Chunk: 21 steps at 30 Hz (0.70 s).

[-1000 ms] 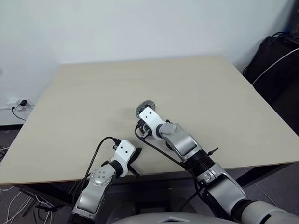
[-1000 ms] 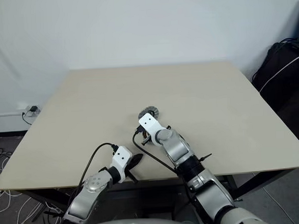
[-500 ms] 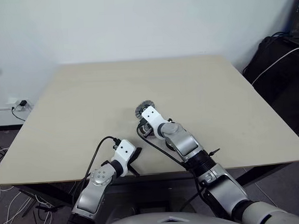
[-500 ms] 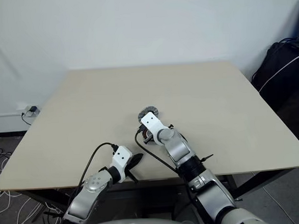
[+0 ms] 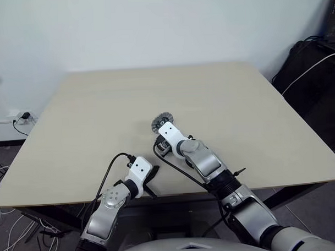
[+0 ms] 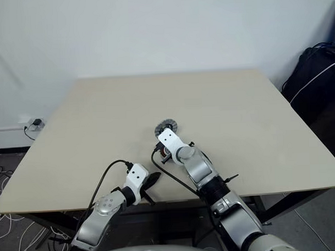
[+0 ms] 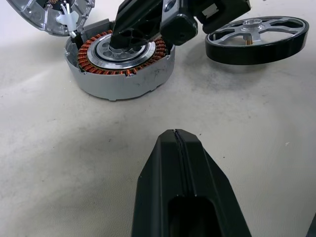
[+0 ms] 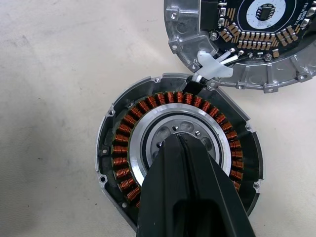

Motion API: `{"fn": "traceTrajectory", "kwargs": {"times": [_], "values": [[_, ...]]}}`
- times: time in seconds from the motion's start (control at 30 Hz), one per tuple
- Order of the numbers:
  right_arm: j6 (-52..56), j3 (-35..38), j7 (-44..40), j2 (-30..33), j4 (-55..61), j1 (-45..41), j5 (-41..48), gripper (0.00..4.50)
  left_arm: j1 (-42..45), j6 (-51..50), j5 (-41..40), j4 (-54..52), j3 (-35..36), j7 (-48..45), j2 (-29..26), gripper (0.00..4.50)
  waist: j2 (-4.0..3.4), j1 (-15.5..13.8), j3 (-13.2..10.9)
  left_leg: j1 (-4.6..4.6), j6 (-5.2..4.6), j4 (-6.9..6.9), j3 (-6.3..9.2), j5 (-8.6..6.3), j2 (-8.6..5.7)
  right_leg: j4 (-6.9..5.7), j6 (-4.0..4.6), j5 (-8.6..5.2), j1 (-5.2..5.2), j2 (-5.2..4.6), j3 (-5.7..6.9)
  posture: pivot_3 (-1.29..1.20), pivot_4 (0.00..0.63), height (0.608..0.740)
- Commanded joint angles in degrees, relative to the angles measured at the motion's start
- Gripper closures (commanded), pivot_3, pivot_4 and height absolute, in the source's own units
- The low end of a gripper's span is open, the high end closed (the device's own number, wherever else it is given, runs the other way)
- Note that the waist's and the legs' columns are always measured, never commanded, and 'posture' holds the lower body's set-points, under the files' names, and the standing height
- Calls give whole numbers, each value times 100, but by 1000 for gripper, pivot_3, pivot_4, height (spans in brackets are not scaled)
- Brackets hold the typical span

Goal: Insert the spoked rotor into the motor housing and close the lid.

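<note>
You've got nothing seated yet: the motor housing [image 7: 120,64] sits open-side up on the worktop [image 5: 101,122], copper windings exposed, axis vertical. The spoked rotor [image 7: 253,40] lies just beside it, tipped w/ one edge raised, hub facing up. The lid [image 8: 247,39] rests inner face up, touching the housing rim. Right end effector [image 8: 185,163] is pressed together, empty, tip over the housing's centre. Left end effector [image 7: 178,148] is pressed together too, empty, near the worktop's front edge. Still left: rotor in, lid on.

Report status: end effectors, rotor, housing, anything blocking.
Both end effectors shut, empty. Right end effector tip in motor housing centre. Spoked rotor beside housing, not inserted. Lid open. Right end effector blocks the bore.
</note>
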<state>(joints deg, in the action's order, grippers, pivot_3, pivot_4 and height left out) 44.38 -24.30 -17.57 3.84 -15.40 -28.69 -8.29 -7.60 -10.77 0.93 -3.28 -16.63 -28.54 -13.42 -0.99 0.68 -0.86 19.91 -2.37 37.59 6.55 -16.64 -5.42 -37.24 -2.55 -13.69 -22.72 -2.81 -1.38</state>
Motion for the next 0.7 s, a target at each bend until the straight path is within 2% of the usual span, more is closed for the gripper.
{"fn": "traceTrajectory", "kwargs": {"times": [0.03, 0.6, 0.7], "values": [[-61, -10, -45, -63, -46, -77, -32, 4465, 59, 47, -59, -282, 2, 24, 27, 4500, 0, 0, 0, 0, 0, 0, 0, 0, 0, 0, 0, 0, 0, 0, 0, 0, 0, 740], [-1115, -110, -427, 80, 116, 183, -29, 4465, 95, 72, -67, -221, 1, -10, 12, 4500, -1, -5, -1, -1, 4, -1, 3, 2, 4, 0, 2, -1, 1, 9, -2, 0, 0, 740], [-1325, 43, -243, 85, 175, 213, -52, 4465, 91, 78, -66, -226, -1, -15, 12, 4500, -1, -3, -2, -1, 4, -1, 3, 2, 3, 1, 2, -1, 1, 10, -2, 0, 0, 740]]}}
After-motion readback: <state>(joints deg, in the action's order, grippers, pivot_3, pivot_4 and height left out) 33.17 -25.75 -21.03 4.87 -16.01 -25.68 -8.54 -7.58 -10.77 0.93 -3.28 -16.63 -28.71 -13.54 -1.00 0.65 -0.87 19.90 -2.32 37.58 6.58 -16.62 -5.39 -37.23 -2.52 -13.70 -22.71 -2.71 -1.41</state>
